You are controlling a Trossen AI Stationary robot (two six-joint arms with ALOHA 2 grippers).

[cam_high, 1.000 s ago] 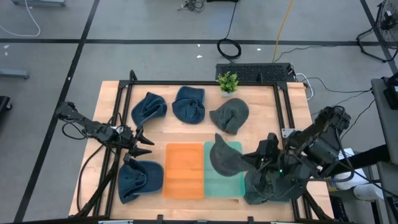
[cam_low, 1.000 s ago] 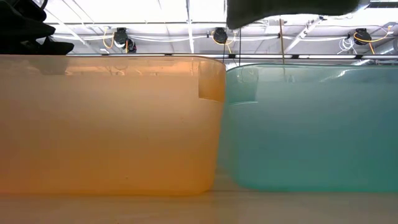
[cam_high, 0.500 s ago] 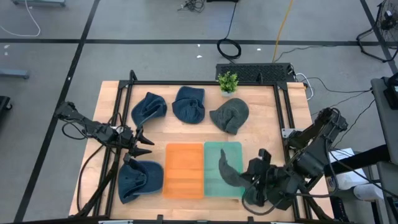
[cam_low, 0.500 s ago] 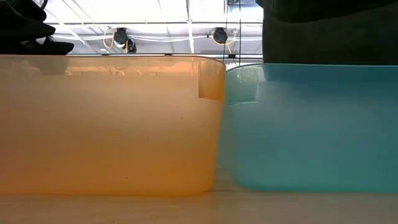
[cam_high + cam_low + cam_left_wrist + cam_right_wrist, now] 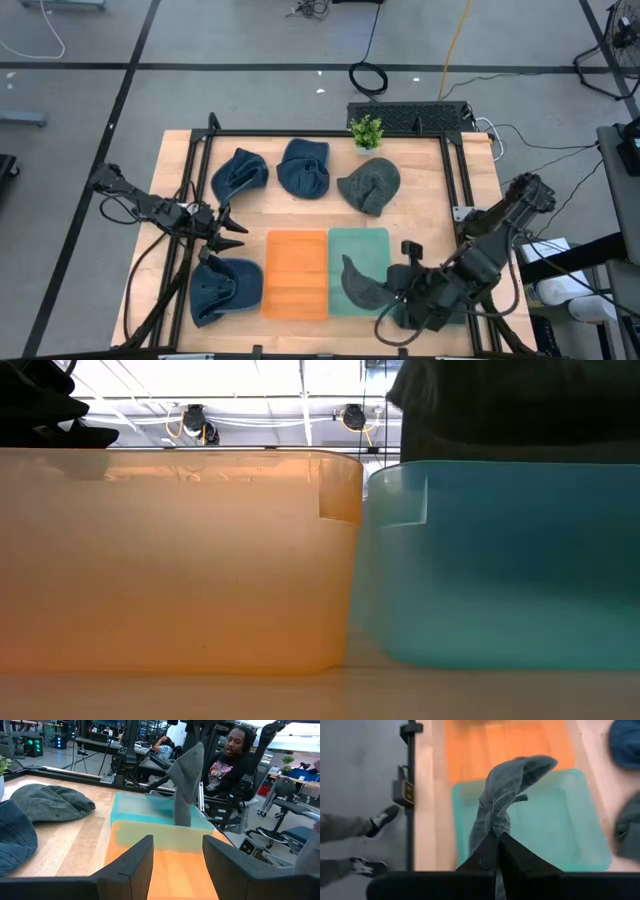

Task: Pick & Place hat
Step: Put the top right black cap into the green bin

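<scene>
A grey-green hat (image 5: 358, 283) hangs from my right gripper (image 5: 400, 285) over the teal bin (image 5: 372, 240). In the left wrist view the hat (image 5: 186, 785) stands upright with its lower end behind the teal bin's wall (image 5: 150, 815). The low view shows only its dark mass (image 5: 500, 410) above the bin rim. My left gripper (image 5: 228, 232) waits open at the table's left side, between a blue hat (image 5: 225, 288) and another blue hat (image 5: 238, 172). The orange bin (image 5: 295, 272) stands left of the teal one. My right gripper pinches a bunched fold of the hat (image 5: 495, 827) between its two shut fingers (image 5: 512, 855). It comes from above, slanting in from the table's right. The hat hangs below the fingers with its lower end (image 5: 182, 817) inside the teal bin; whether it touches the floor is hidden.
A third blue hat (image 5: 303, 167) and a grey hat (image 5: 370, 185) lie along the far half of the table. A small green plant (image 5: 367, 131) stands at the far edge. A black frame rail (image 5: 460, 180) runs along the right side. A person sits beyond the table (image 5: 235, 760).
My right gripper has moved toward the near edge, a little leftward and down, staying shut on the hat. The hat has gone with it, from high over the teal bin's far end to lower over its near half, with its lower end dropping below the rim.
</scene>
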